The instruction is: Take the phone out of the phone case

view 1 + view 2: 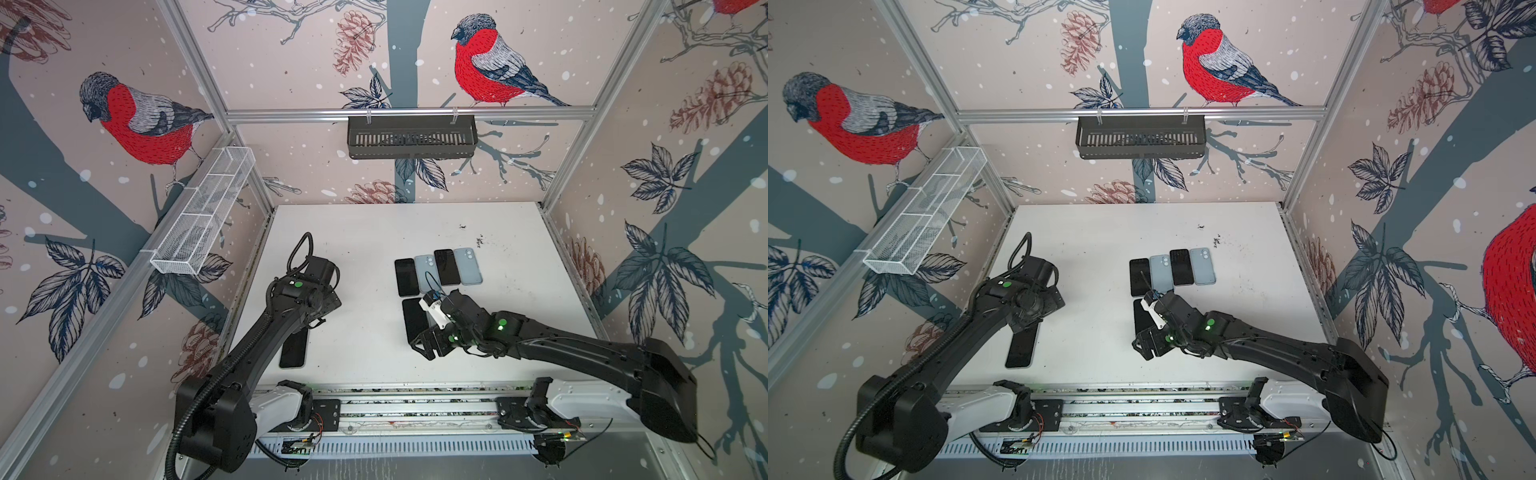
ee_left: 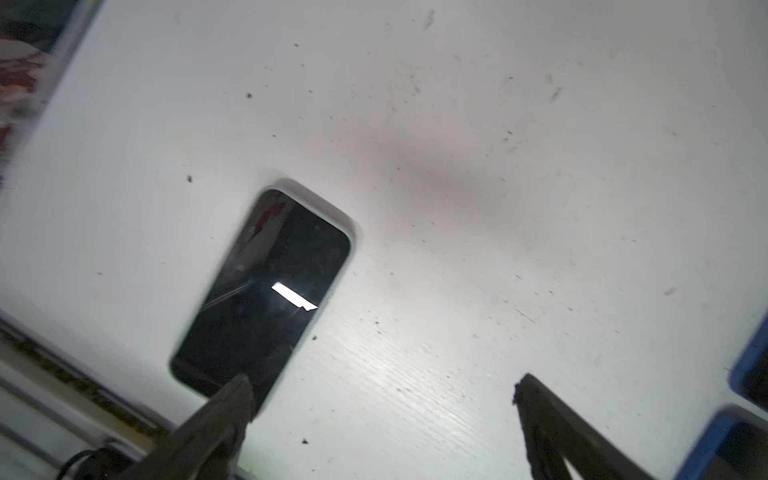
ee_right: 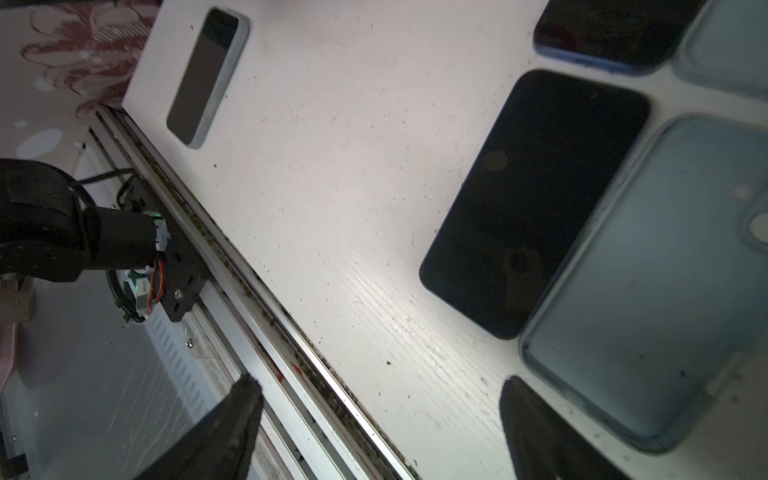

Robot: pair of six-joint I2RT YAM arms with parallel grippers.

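Your left claw (image 2: pixel 382 399) stands wide apart and holds nothing, low over the white tabletop (image 2: pixel 457 124). The cased phone (image 2: pixel 262 291) lies flat on that tabletop with its dark screen up, seated in its pale case. It is near the front left corner, and in both top views it is partly covered by the left arm. In the left wrist view one fingertip (image 2: pixel 237 399) overlaps the phone's near end; you cannot tell whether it touches.

Your right claw (image 3: pixel 380 399) also gapes and is empty, over the front part of the tabletop. Just beside it lies a bare black phone (image 3: pixel 536 199), with a light blue case (image 3: pixel 648 291) along its long side. Farther back is a row of four (image 1: pixel 446 266): dark phones alternating with light blue cases.
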